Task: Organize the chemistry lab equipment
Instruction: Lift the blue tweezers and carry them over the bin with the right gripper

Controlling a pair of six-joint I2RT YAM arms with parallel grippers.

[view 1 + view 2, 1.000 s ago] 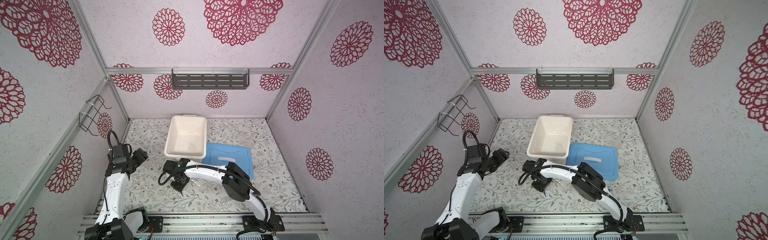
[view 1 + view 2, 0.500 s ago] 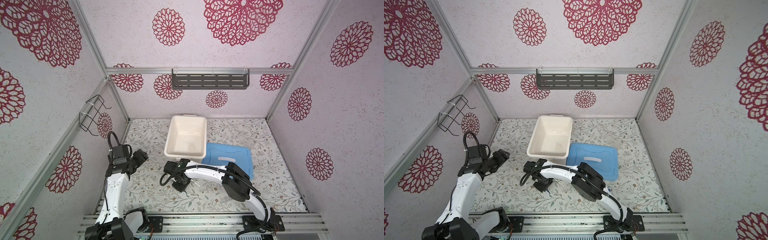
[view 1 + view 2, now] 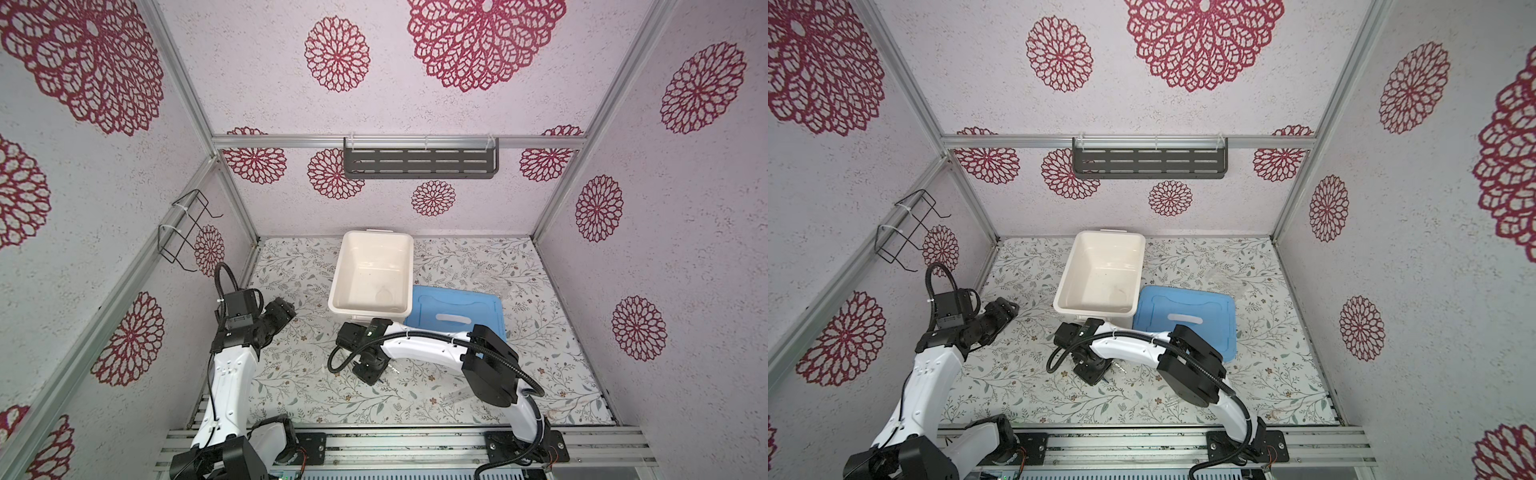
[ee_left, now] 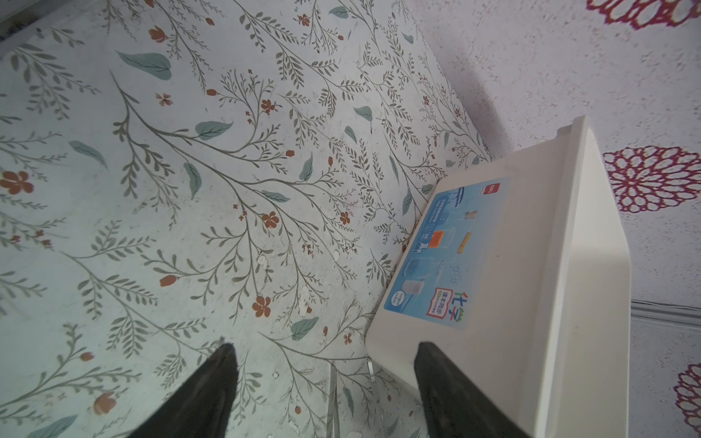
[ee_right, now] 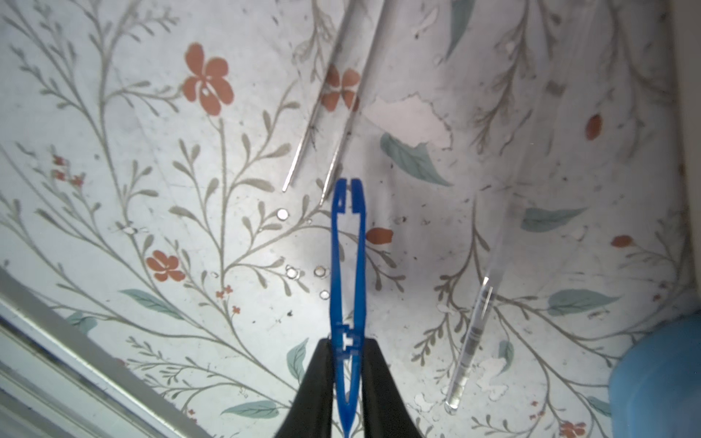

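Slim dark-blue plastic tweezers (image 5: 347,265): clamped in right jaws, tips nearly shut | over floral counter (image 5: 151,151), just beside silver metal tweezers (image 5: 311,113) | left jaws wide apart, empty, facing white plastic bin (image 4: 531,284)'s side

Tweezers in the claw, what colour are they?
The tweezers are blue; right wrist view shows best.

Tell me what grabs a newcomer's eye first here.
The right claw pinches blue tweezers near the front of the flowered table. Behind it stands an open white tub, with a blue lid lying flat to its right. Big red flower prints cover the walls.
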